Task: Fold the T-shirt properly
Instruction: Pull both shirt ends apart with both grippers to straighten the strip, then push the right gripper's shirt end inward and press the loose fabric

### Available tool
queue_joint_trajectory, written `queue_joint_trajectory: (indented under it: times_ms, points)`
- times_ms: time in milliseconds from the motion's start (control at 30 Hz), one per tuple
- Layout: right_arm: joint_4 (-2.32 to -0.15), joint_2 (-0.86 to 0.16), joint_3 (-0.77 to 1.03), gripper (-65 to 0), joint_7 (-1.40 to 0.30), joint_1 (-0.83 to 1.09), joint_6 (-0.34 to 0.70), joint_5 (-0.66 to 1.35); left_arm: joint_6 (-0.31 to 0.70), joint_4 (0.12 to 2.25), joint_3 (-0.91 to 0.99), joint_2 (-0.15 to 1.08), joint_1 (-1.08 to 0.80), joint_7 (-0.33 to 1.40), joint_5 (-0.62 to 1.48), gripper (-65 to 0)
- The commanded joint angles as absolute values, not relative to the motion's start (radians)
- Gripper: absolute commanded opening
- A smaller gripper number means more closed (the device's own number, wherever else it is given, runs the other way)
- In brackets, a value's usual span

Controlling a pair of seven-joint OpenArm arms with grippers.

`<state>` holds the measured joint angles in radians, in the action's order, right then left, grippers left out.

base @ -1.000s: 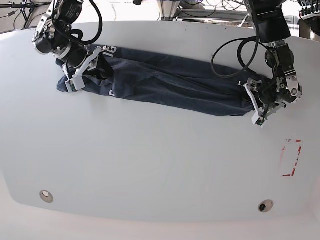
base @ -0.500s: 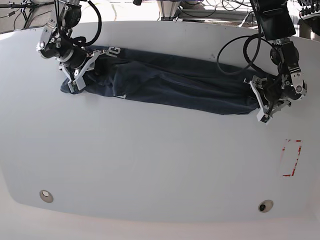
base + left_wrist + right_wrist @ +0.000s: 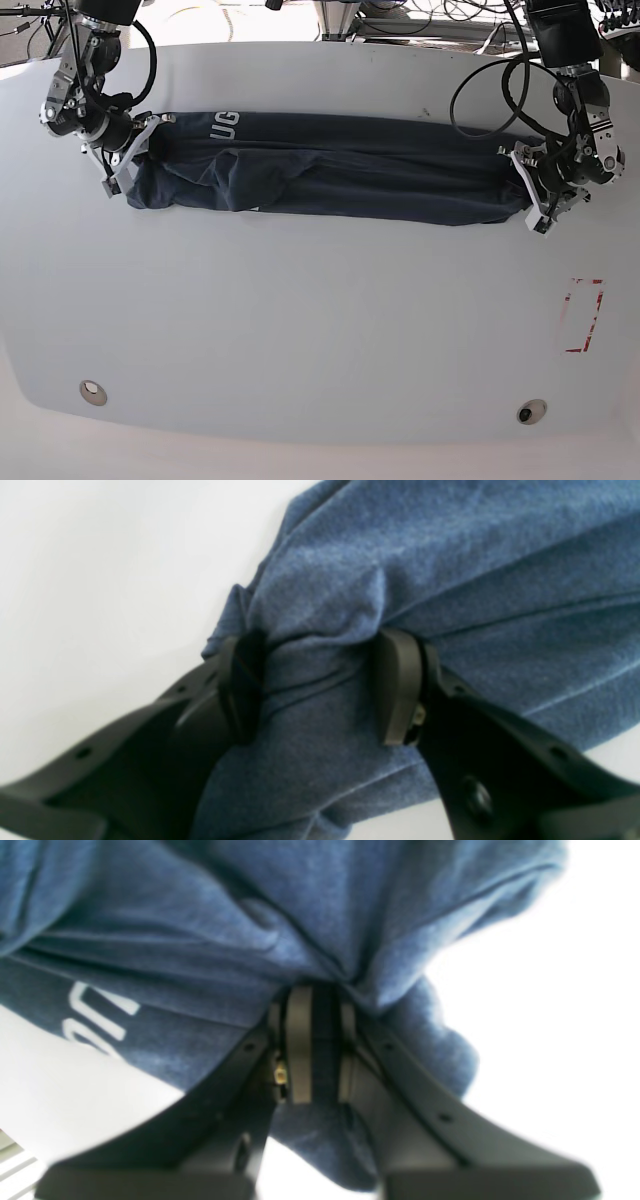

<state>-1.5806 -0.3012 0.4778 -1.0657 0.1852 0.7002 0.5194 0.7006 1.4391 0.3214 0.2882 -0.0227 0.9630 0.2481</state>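
The dark navy T-shirt [image 3: 330,180] lies in a long, narrow band across the far half of the white table [image 3: 320,320]. Its white lettering [image 3: 224,124] shows near the left end. My right gripper [image 3: 125,165] is at that left end. In the right wrist view the right gripper [image 3: 322,1040] is shut on a fold of T-shirt [image 3: 210,915], beside white letters [image 3: 95,1015]. My left gripper [image 3: 530,200] is at the right end. Seen from the left wrist, the left gripper [image 3: 320,685] clamps a thick bunch of T-shirt [image 3: 450,570] between its pads.
A red rectangular outline [image 3: 582,315] is marked on the table at the right. Two round fittings [image 3: 92,391] [image 3: 531,411] sit near the front edge. Cables and equipment crowd the strip behind the table's far edge.
Both arms have moved apart, pulling the shirt out longer and straighter. The right gripper has closed tighter on the cloth. The left gripper's hold looks unchanged.
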Motion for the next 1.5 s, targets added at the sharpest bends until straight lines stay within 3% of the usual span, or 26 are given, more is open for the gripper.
queue_joint_trajectory:
  times_ms: [0,233,500,733,933,1467]
  points:
    - [-1.603,-0.320,0.479,-57.9,-1.052,0.165,0.698,0.515,0.698,1.428,0.320,0.297,-0.048,1.064,0.170,-35.0]
    - [-1.801,-0.315,0.493,-57.9,-1.164,0.165,0.698,0.579,0.698,1.438,0.320,0.294,-0.056,1.067,0.171,-35.0]
    - [-2.017,-0.183,0.538,-57.9,-1.351,0.133,0.698,0.796,0.698,1.495,0.320,0.288,-0.056,1.070,0.171,-35.0]
    - [-1.959,-0.044,0.503,-57.9,-1.354,0.113,0.698,0.762,0.698,1.500,0.320,0.272,-0.050,1.070,0.170,-35.0]
    - [-1.894,-0.001,0.401,-57.9,-1.307,0.084,0.698,0.638,0.698,1.501,0.320,0.272,-0.050,1.070,0.170,-35.0]
    - [-1.573,-0.016,0.285,-57.9,-1.036,-0.001,0.698,0.493,0.698,1.500,0.320,0.271,-0.054,1.070,0.170,-35.0]
